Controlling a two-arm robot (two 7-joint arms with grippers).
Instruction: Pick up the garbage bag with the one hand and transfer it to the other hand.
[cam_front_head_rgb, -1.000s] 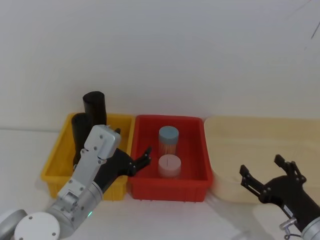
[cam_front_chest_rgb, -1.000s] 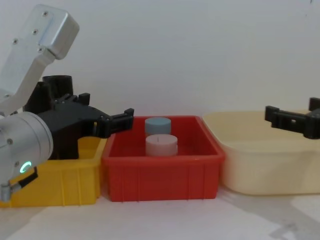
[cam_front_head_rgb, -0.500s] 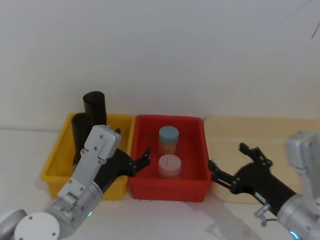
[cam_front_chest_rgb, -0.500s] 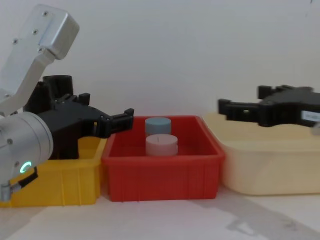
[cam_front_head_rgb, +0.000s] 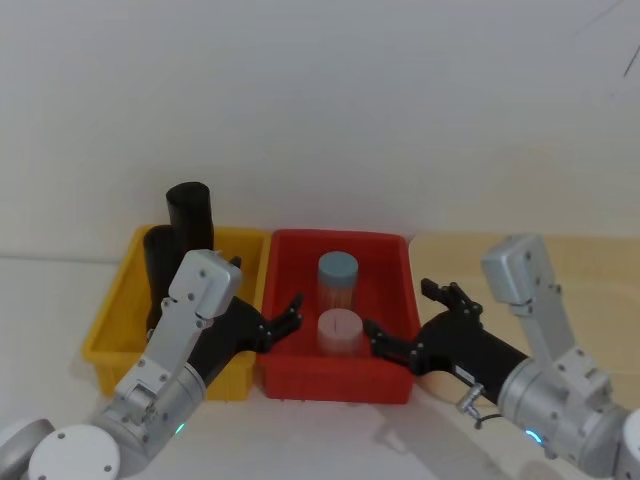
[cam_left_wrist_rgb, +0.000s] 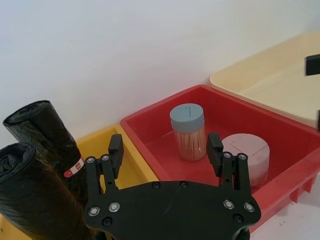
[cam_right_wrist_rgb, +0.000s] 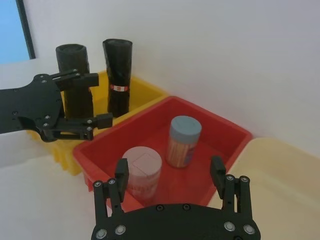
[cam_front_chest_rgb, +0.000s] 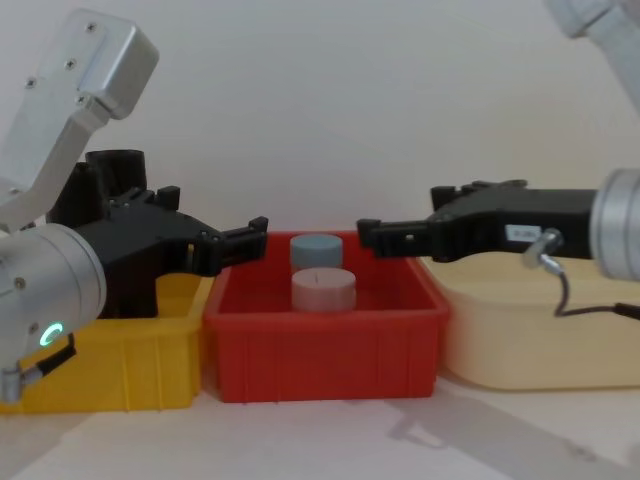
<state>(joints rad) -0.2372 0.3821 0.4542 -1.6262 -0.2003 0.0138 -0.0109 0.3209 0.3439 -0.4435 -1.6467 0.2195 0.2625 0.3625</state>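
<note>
Two black rolls stand upright in the yellow bin (cam_front_head_rgb: 110, 320). The plain garbage bag (cam_front_head_rgb: 158, 255) is the front one, also seen close in the left wrist view (cam_left_wrist_rgb: 30, 200) and farther off in the right wrist view (cam_right_wrist_rgb: 70, 55). The roll behind it (cam_front_head_rgb: 190, 212) carries a red-and-white sticker (cam_left_wrist_rgb: 75, 167). My green-ringed left gripper (cam_front_head_rgb: 268, 285) hangs open beside the rolls, over the edge between the yellow and red bins, holding nothing (cam_left_wrist_rgb: 165, 142). My blue-ringed right gripper (cam_front_head_rgb: 400, 306) is open and empty over the right side of the red bin (cam_right_wrist_rgb: 169, 166).
The red bin (cam_front_head_rgb: 335, 382) holds a blue-lidded jar of sticks (cam_front_head_rgb: 338, 275) and a pale pink round container (cam_front_head_rgb: 338, 332). A cream bin (cam_front_head_rgb: 600, 270) sits to the right. A white wall rises just behind the bins.
The right arm swung left from over the cream bin to over the red bin, its gripper staying open. The left arm and the rolls have not moved.
</note>
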